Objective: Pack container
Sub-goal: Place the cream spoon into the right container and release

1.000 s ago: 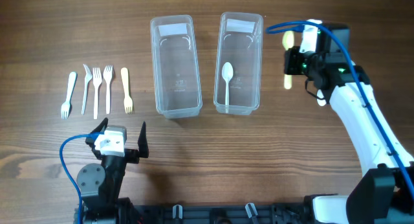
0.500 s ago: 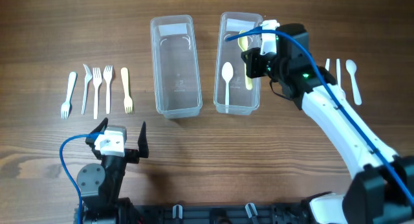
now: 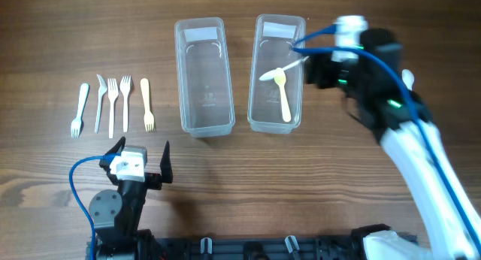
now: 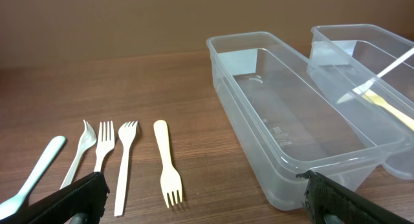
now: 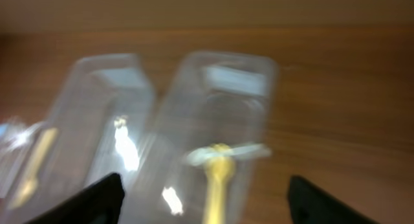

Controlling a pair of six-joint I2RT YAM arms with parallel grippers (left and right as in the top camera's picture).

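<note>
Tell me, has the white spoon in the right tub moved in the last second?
Yes. The white spoon lay lengthwise near the left wall of the right container; now it sits slanted across, handle toward the right wall.

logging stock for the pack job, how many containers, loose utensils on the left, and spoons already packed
containers: 2
utensils on the left: 5
spoons in the right container: 2
total: 9, though the right arm may hide more
</note>
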